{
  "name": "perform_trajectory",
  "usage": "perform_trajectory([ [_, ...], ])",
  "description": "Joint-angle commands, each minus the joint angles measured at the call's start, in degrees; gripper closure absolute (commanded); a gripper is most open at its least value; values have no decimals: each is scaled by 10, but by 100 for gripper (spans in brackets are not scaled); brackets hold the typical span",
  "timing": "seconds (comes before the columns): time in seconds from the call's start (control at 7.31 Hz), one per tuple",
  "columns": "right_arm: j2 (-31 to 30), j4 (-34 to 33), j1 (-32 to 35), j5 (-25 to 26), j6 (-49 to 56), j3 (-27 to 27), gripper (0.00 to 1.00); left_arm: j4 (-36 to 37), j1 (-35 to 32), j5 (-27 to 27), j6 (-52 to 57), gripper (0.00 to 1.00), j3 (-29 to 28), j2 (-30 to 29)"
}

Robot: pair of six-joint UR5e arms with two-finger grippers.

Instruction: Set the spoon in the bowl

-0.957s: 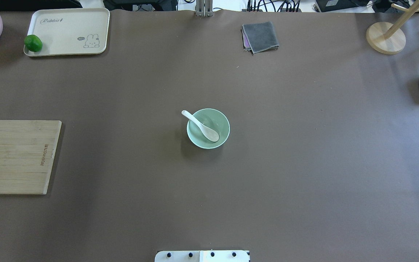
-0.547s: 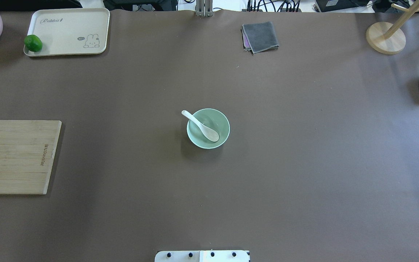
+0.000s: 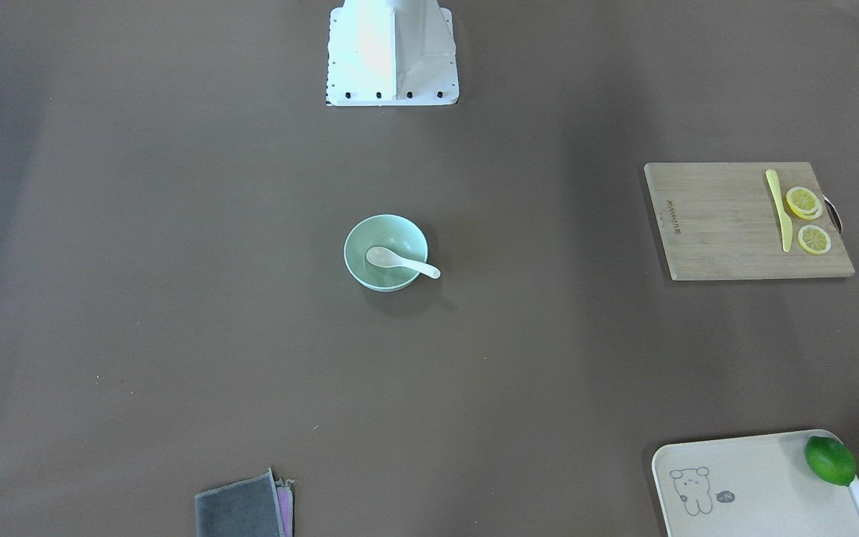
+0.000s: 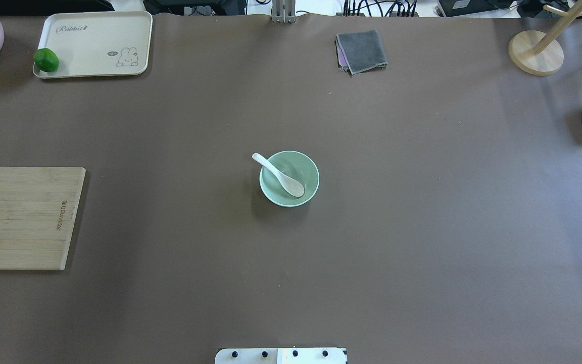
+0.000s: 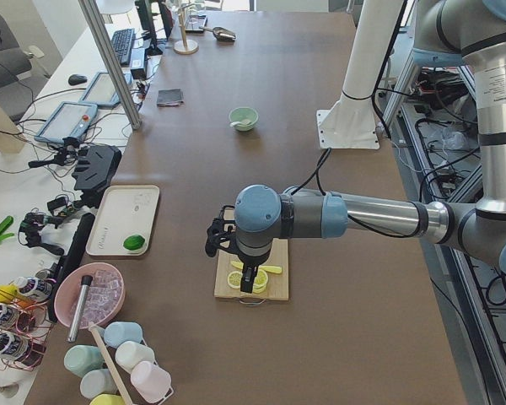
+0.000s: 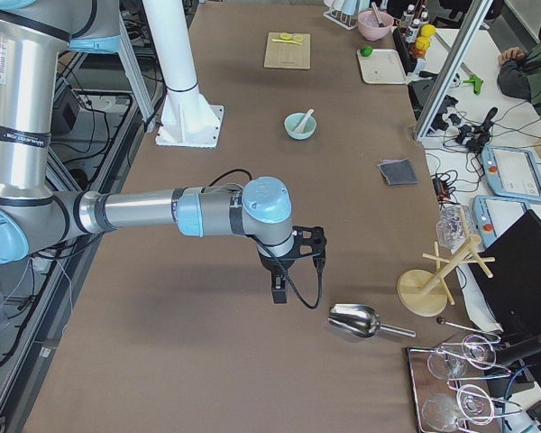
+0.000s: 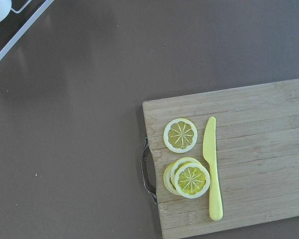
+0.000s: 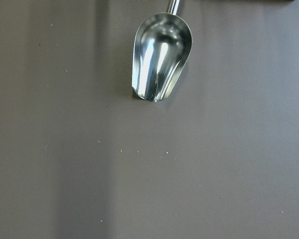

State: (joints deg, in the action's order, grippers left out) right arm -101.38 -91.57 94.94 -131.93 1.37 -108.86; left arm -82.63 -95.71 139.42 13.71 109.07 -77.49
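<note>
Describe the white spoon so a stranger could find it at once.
At the middle of the wide brown table stands a round pale mint-green bowl. The small white soup spoon lies in it, scoop inside, short handle poking over the rim. Unlike the slim yellow plastic knife on the wooden cutting board, it is white and stubby.

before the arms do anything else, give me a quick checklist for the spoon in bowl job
1. Spoon scoop inside the bowl: ok.
2. Spoon settled: ok, the handle leans on the rim and sticks out past it.
3. Bowl upright: ok.
4. Left gripper clear of the bowl: ok, it hangs over the cutting board.
5. Right gripper clear of the bowl: ok, it hangs near the metal scoop.
6. Both grippers' jaws open: cannot tell, only the side views show them.
</note>
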Motion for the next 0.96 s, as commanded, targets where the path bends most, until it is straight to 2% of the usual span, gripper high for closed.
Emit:
perform_trajectory([
  [0.0,0,0,0,-1,-2,1,0,-1,0,0,0,2,-1,0],
  [0.82,1,0,-3,2,2,1,0,-1,0,0,0,2,-2,-3],
])
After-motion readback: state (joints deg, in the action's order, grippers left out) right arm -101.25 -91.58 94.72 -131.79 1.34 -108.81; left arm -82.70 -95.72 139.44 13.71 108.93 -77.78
